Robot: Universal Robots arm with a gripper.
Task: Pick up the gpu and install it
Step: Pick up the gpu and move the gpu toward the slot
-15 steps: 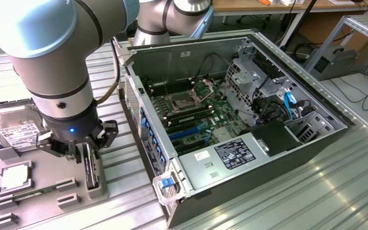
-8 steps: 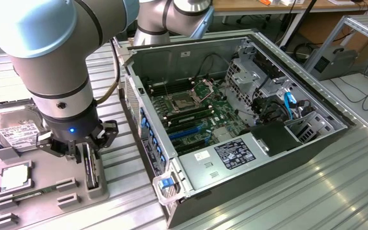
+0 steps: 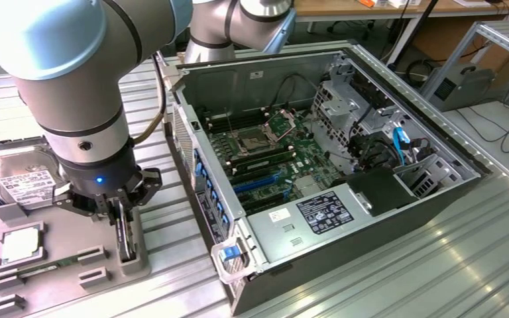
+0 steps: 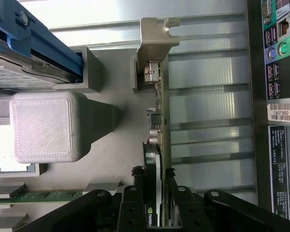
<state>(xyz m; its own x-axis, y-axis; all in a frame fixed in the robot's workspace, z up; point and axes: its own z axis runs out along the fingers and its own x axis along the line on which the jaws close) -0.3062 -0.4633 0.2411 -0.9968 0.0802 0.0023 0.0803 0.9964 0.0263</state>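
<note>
The gripper point(image 3: 119, 213) is pinching the gpu point(image 3: 127, 242), which stands on edge in its gray holder point(image 3: 64, 232) beside the open computer case point(image 3: 343, 271).

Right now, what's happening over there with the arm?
The arm's hand is down over the grey parts holder and closed on the gpu, one finger on each face. The card stands on edge in its slot, not yet lifted. The open computer case sits at the exterior view's right.

Thin gpu point(image 3: 127, 242), upright on edge in grey holder point(image 3: 136, 263), silvery bracket point(image 4: 152, 36), clamped by hand point(image 4: 153, 177)
</note>
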